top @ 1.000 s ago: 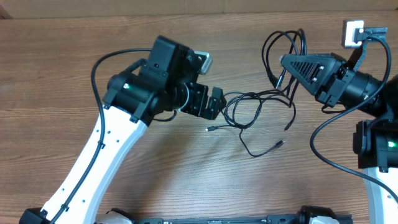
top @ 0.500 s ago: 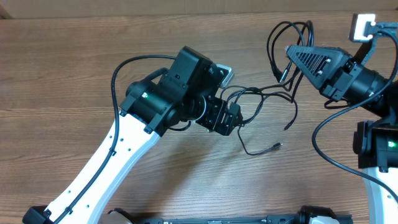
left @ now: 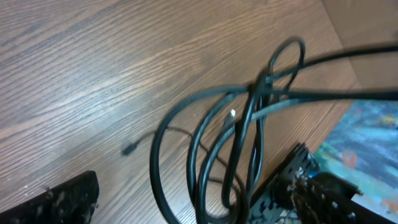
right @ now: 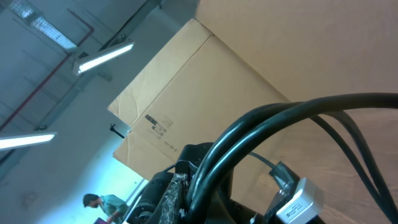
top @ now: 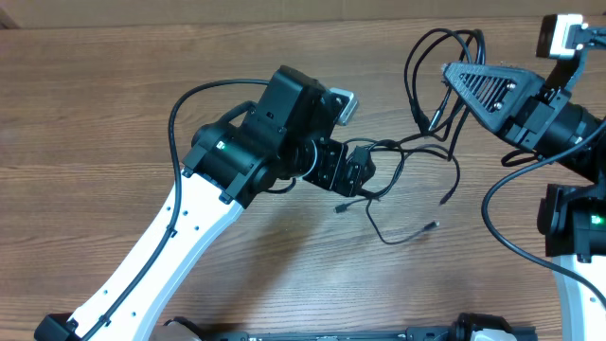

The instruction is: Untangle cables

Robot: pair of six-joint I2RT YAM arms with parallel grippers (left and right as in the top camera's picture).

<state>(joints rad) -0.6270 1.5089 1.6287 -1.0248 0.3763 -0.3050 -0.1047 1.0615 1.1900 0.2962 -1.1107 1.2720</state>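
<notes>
The cables (top: 409, 144) are thin black cords tangled in loops at the table's middle right. Loose plug ends lie at the front (top: 434, 224) and to the right (top: 445, 199). My left gripper (top: 358, 177) is open at the bundle's left end. In the left wrist view the loops (left: 249, 118) pass between its spread fingers (left: 180, 205). My right gripper (top: 453, 78) is raised at the back right, shut on the bundle's upper loops (top: 440, 43). The right wrist view shows two cords (right: 261, 134) pinched in its jaws (right: 205, 186).
The wooden table (top: 114, 114) ends at its far edge along the top of the overhead view. The left arm's thicker black wire (top: 180, 104) arches over the table. A cardboard box (right: 186, 93) shows in the right wrist view.
My left arm has swung right and its gripper has reached into the bundle's left loops. My right gripper has moved up with the cables, while the loose ends near the front have stayed about where they were.
</notes>
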